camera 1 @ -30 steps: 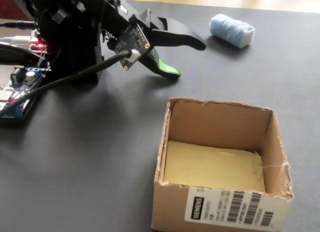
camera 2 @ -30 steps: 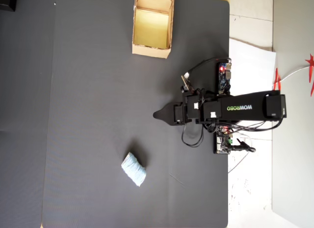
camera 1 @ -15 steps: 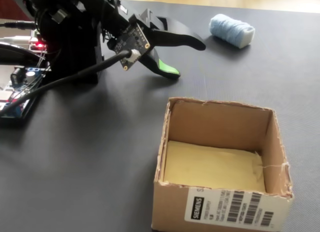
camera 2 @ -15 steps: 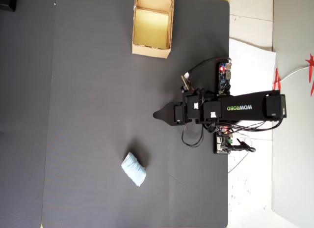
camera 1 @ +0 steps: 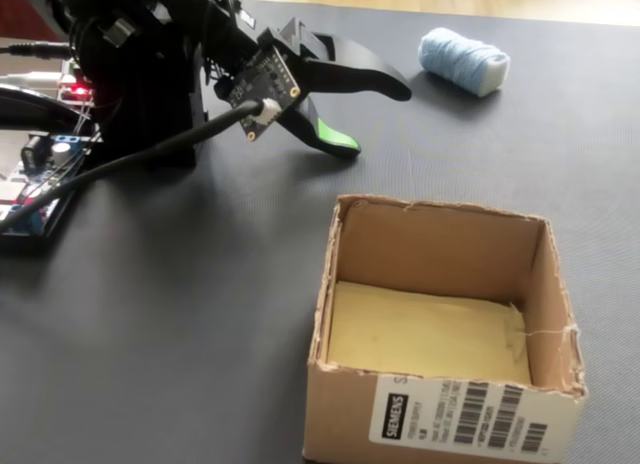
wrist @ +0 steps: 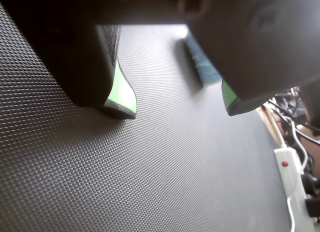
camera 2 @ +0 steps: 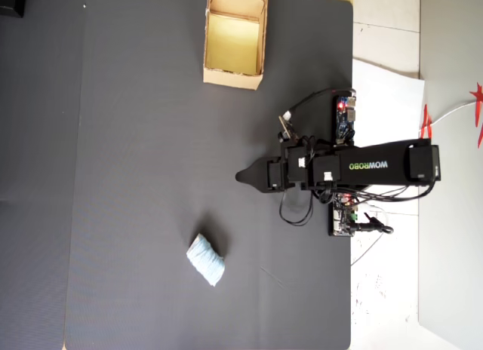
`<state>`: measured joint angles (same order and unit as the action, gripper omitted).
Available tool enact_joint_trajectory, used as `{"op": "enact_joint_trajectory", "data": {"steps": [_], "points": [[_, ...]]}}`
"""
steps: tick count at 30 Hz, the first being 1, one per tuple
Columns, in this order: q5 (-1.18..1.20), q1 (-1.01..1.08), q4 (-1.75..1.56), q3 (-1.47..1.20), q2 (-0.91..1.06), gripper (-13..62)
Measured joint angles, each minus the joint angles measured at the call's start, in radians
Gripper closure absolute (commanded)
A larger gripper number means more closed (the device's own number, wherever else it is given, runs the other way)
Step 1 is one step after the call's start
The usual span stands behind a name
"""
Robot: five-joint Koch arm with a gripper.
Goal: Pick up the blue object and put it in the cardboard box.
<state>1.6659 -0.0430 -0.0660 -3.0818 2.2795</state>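
Note:
The blue object point(camera 1: 463, 60) is a pale blue ribbed roll lying on the black mat, far from the cardboard box point(camera 1: 440, 249). Seen from overhead, the roll point(camera 2: 205, 260) lies lower left of the arm and the box point(camera 2: 230, 79) stands at the top with its yellowish floor bare. My gripper point(camera 1: 372, 116) hovers low over the mat, open, with nothing between its green-padded jaws. In the wrist view the gripper point(wrist: 177, 106) frames bare mat, and the blue object point(wrist: 202, 62) shows ahead, partly hidden behind the right jaw. The overhead view shows the gripper point(camera 2: 241, 175) pointing left.
The arm's base and circuit boards point(camera 2: 345, 112) sit at the mat's right edge in the overhead view, with loose cables around them. A white power strip point(wrist: 290, 177) lies off the mat at the wrist view's lower right. White paper point(camera 2: 385, 86) borders the mat.

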Motion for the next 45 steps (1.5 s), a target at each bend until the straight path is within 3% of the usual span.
{"op": "enact_joint_trajectory", "data": {"steps": [24,45], "points": [[-0.003,-0.16,0.002,0.002,0.0,15.4],[-0.005,-0.518,-0.023,-0.002,0.0,15.6]]}}
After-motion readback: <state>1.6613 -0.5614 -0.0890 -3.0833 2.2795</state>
